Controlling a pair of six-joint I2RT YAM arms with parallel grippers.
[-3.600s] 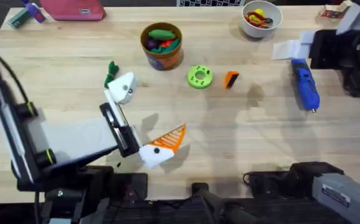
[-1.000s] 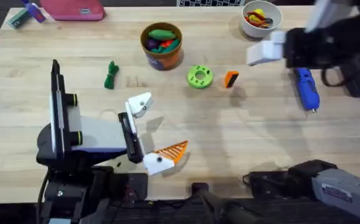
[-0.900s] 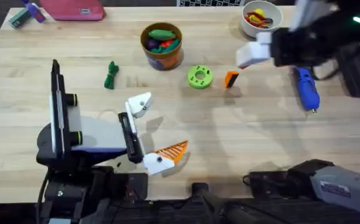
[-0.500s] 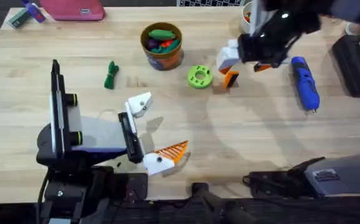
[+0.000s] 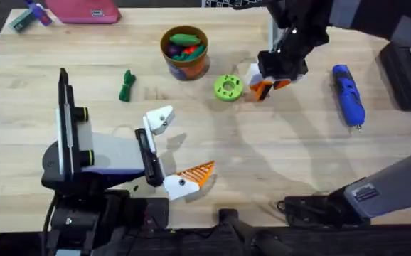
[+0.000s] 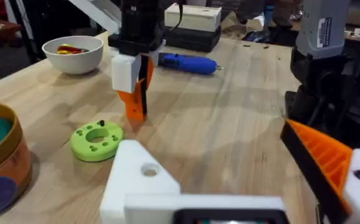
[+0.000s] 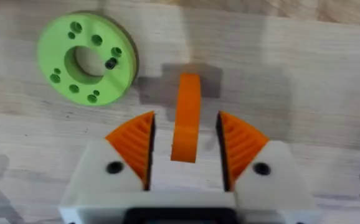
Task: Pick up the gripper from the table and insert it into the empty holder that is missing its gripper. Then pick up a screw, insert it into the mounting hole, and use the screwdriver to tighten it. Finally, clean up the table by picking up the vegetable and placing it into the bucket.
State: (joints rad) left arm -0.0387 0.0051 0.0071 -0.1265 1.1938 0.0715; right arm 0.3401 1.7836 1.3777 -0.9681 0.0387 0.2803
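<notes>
- The vegetable (image 5: 126,85) lies on the bench (image 5: 262,156) left of the bucket (image 5: 185,51), not yet cleared.
- The left hand (image 5: 170,149), spread, shows the empty holder (image 5: 158,118) unfilled.
- Right of the bucket, the right hand (image 7: 185,144) straddles the gripper (image 7: 187,117), pads spread; the screwdriver (image 5: 348,94) lies unused.

Matt wooden table (image 5: 262,156), ribbed orange plastic gripper (image 7: 186,118)

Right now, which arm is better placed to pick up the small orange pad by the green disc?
The right. Its pincer is open, with one finger on either side of the orange pad next to the green disc. The left pincer sits near its base, far from the pad.
</notes>
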